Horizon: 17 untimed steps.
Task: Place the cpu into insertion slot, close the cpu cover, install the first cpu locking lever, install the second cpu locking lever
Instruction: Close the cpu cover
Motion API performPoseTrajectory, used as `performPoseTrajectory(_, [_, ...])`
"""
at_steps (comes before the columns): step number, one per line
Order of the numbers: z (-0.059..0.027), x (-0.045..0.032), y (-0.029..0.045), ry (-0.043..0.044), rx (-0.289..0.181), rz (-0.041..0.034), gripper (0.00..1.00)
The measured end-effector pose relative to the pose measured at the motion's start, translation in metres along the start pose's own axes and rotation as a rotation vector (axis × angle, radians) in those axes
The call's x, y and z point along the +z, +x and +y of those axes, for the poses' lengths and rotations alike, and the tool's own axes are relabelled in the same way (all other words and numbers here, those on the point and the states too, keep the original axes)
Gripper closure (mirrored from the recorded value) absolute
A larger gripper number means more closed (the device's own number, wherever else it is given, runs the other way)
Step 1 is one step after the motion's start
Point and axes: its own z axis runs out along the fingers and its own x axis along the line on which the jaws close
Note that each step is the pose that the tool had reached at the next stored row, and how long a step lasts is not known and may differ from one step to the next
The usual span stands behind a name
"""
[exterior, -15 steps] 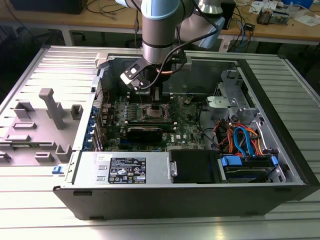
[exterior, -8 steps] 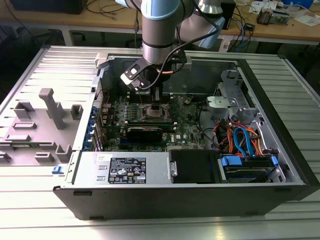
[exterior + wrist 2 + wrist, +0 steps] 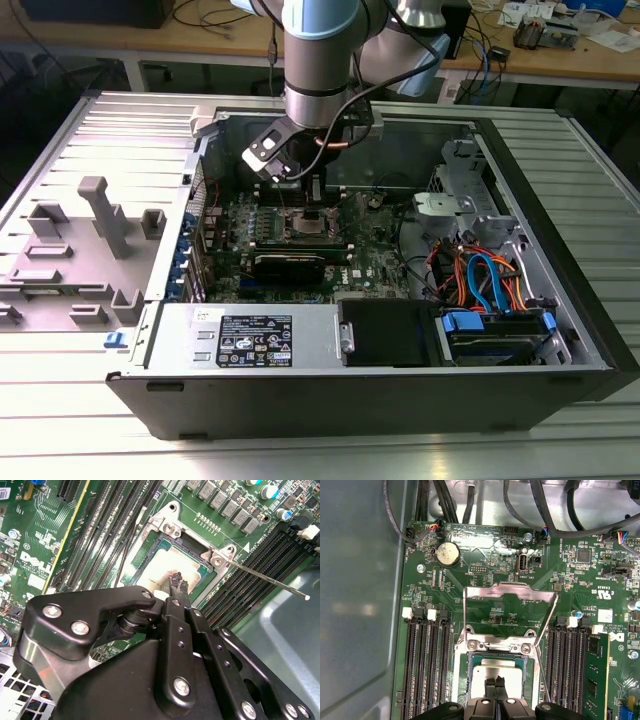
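The cpu [image 3: 492, 670], a silvery square, lies in the insertion slot [image 3: 462, 677] on the green board; it also shows in the second wrist view [image 3: 157, 565]. The cpu cover [image 3: 510, 591] stands swung up from its hinge, its window open. Thin locking levers stick out, one [image 3: 265, 580] to one side and one [image 3: 543, 682] beside the slot. My gripper [image 3: 495, 682] hangs right over the middle of the cpu with its fingertips [image 3: 174, 582] pressed together and nothing between them. In the exterior view my gripper [image 3: 300, 190] reaches down into the case over the slot [image 3: 305, 222].
Long black memory slots [image 3: 427, 670] flank the socket on both sides. Black cables [image 3: 540, 510] run along the case wall beyond the board. A power supply [image 3: 245, 338], a black drive box [image 3: 385, 330] and a cable bundle [image 3: 480, 275] fill the near and right parts of the case.
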Motion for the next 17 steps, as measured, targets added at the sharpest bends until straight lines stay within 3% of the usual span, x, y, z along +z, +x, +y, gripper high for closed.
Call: performPoseTrajectory(17, [0.0000,-0.0015,-0.0003,-0.0001,-0.004,0.0001,0.89])
